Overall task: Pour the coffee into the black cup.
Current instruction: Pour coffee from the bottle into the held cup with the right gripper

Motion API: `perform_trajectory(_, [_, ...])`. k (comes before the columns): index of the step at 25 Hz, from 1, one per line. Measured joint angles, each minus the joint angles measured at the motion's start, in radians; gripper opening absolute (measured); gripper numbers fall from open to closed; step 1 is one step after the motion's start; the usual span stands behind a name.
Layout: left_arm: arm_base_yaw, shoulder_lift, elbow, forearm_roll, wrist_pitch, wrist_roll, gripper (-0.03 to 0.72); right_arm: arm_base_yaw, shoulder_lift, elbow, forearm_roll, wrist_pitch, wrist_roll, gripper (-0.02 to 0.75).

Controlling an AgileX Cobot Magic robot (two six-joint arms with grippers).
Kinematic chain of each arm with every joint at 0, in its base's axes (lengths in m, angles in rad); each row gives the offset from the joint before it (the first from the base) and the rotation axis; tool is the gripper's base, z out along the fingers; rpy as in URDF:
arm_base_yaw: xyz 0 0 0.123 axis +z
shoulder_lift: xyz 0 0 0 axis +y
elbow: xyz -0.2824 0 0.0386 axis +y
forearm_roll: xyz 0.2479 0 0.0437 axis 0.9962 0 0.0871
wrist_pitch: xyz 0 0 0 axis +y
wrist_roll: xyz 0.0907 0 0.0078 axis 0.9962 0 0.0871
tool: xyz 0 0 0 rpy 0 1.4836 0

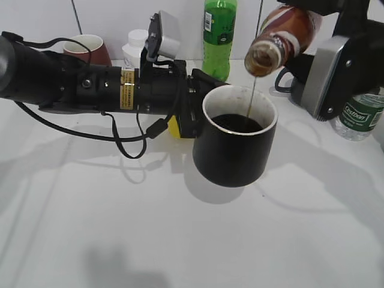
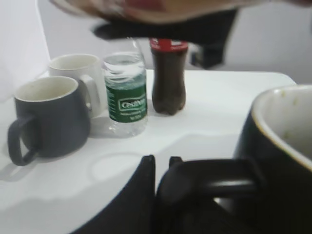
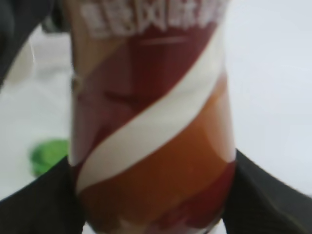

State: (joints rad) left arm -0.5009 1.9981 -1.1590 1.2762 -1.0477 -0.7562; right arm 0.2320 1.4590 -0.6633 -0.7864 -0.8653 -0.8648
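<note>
The black cup (image 1: 235, 147) is at the middle of the exterior view, with dark coffee inside. My left gripper (image 1: 193, 117) is shut on its handle; the left wrist view shows the fingers (image 2: 162, 168) round the handle, with the cup (image 2: 280, 156) at the right. The coffee bottle (image 1: 283, 35) is tilted mouth-down above the cup, and a thin stream falls into it. My right gripper (image 1: 319, 19) is shut on the bottle. In the right wrist view the bottle's label (image 3: 151, 122) fills the frame between the jaws (image 3: 151, 204).
A green soda bottle (image 1: 219, 36), a maroon mug (image 1: 90, 49) and a white bottle (image 1: 137, 47) stand at the back. A water bottle (image 1: 360, 117) stands at the right. The left wrist view shows a grey mug (image 2: 48, 117), a white mug (image 2: 78, 73), the water bottle (image 2: 126, 92) and a dark red-capped bottle (image 2: 168, 80).
</note>
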Motion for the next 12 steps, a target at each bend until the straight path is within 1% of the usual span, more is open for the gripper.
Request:
perform_trajectory(3, [0.0, 0.0, 0.0, -0.017, 0.0, 0.0, 0.048, 0.0, 0.0, 0.0, -0.017, -0.002, 0.186, 0.543])
perform_trajectory(6, [0.007, 0.0, 0.0, -0.024, -0.012, 0.0, 0.048, 0.0, 0.0, 0.0, -0.019, -0.002, 0.438, 0.543])
perform_trajectory(9, [0.03, -0.004, 0.0, -0.023, -0.033, 0.0, 0.048, 0.0, 0.0, 0.0, -0.019, -0.002, 0.715, 0.543])
perform_trajectory(12, [0.072, -0.024, 0.0, -0.017, -0.038, 0.0, 0.048, 0.0, 0.0, 0.0, -0.019, -0.002, 0.967, 0.543])
